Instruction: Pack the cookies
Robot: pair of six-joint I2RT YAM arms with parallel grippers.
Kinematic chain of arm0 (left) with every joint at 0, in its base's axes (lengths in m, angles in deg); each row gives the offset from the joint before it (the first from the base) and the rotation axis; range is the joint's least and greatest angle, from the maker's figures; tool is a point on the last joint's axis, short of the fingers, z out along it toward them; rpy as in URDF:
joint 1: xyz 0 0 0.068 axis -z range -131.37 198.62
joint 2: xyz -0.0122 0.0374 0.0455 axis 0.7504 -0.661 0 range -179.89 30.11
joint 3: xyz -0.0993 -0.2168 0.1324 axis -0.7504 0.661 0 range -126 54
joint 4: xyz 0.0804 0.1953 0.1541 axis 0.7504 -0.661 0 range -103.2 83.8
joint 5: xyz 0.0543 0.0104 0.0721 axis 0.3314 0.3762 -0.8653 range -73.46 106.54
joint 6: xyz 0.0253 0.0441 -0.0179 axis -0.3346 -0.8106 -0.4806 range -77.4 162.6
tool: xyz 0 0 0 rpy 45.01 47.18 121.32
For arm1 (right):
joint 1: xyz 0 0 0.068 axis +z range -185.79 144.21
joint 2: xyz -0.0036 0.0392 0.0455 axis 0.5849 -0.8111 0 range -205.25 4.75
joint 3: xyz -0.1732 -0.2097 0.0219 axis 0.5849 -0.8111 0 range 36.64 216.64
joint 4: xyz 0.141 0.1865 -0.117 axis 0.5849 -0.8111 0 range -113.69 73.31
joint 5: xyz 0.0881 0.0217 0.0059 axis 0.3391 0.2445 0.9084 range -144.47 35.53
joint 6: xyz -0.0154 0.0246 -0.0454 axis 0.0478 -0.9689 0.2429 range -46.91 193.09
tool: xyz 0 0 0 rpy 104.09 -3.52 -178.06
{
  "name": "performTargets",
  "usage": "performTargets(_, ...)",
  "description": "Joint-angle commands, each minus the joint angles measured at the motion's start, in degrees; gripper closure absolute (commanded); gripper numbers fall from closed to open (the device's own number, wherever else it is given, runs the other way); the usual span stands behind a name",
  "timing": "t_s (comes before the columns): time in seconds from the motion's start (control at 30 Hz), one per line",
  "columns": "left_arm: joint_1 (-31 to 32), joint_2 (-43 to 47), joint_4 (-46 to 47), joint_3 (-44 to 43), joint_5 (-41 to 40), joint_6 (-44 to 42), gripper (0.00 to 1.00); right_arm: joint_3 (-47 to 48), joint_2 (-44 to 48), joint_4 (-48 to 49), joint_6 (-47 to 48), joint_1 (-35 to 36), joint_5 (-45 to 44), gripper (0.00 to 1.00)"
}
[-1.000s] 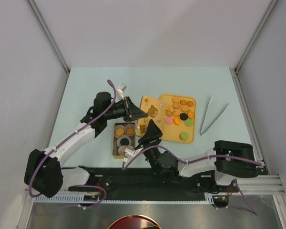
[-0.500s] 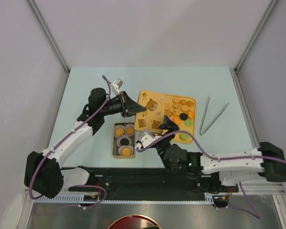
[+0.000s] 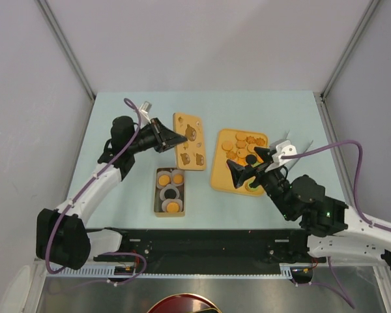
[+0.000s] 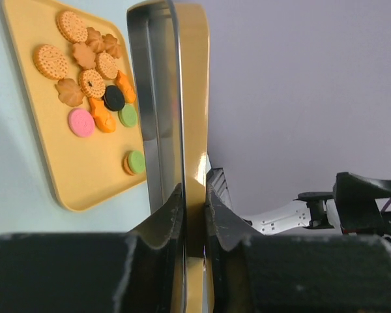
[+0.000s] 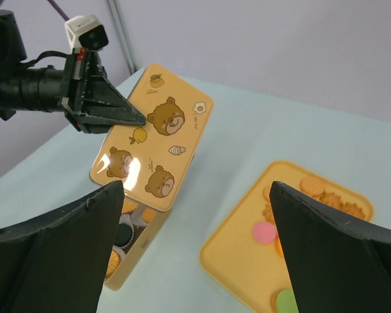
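Note:
The cookies (image 3: 244, 143) lie loose on an orange tray (image 3: 220, 171); they also show in the left wrist view (image 4: 85, 72) and the right wrist view (image 5: 264, 231). A few more sit in white paper cups inside the open tin (image 3: 155, 195). My left gripper (image 3: 173, 138) is shut on the edge of the orange bear-printed lid (image 3: 189, 150) and holds it tilted above the table, left of the tray. The jaws pinch the lid's rim (image 4: 194, 195). My right gripper (image 3: 247, 163) is open and empty, hovering over the tray's near side.
Metal tongs (image 3: 304, 147) lie right of the tray, partly hidden by my right wrist. The tin (image 5: 127, 241) sits below the raised lid (image 5: 153, 140) in the right wrist view. Grey walls close in the table on three sides.
My left gripper has carried the lid up and to the left, off the tray. My right arm has swung from beside the tin to the right, over the tray.

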Motion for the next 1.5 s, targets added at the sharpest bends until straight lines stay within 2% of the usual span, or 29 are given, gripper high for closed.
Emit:
performTargets(0.0, -0.24, 2.77, -1.00, 1.65, -0.38, -3.64, 0.99, -2.90, 2.31, -4.95, -14.90, -6.59, 9.66, 0.00)
performTargets(0.2, -0.41, 7.78, -9.16, 5.87, -1.17, -8.47, 0.99, -7.12, 0.40, -6.71, -26.33, -18.62, 23.53, 0.00)
performTargets(0.3, -1.29, 10.16, -14.26, 7.28, -2.05, -11.72, 0.98, -9.05, -1.80, -4.96, -29.15, -22.58, 29.69, 0.00)
performTargets(0.47, -4.72, 15.87, -26.10, 5.97, -5.12, -18.22, 0.97, -11.43, -4.45, -2.32, -31.44, -25.50, 35.69, 0.02)
performTargets(0.6, -5.33, 17.46, -29.74, 6.31, -9.17, -20.87, 0.96, -13.62, -5.94, 1.19, -32.23, -26.55, 38.07, 0.03)
performTargets(0.87, -8.94, 21.94, -29.57, 11.49, -10.31, -22.71, 0.82, -16.35, -14.81, 10.77, -37.41, -30.68, 48.43, 0.05)
performTargets(1.03, -10.17, 22.56, -29.13, 14.31, -11.19, -23.16, 0.83, -15.22, -22.28, 17.01, -39.00, -31.04, 52.30, 0.07)
performTargets(1.17, -11.31, 23.61, -26.67, 16.24, -7.78, -21.41, 0.84, -12.41, -31.14, 19.48, -39.62, -30.16, 53.80, 0.10)
performTargets(1.33, -12.10, 28.08, -22.19, 17.39, -3.73, -18.77, 0.84, -8.19, -39.33, 19.31, -38.48, -28.66, 52.58, 0.13)
performTargets(1.47, -12.10, 30.29, -17.03, 18.26, -0.30, -15.87, 0.84, -6.68, -41.98, 18.52, -38.30, -28.40, 49.59, 0.14)
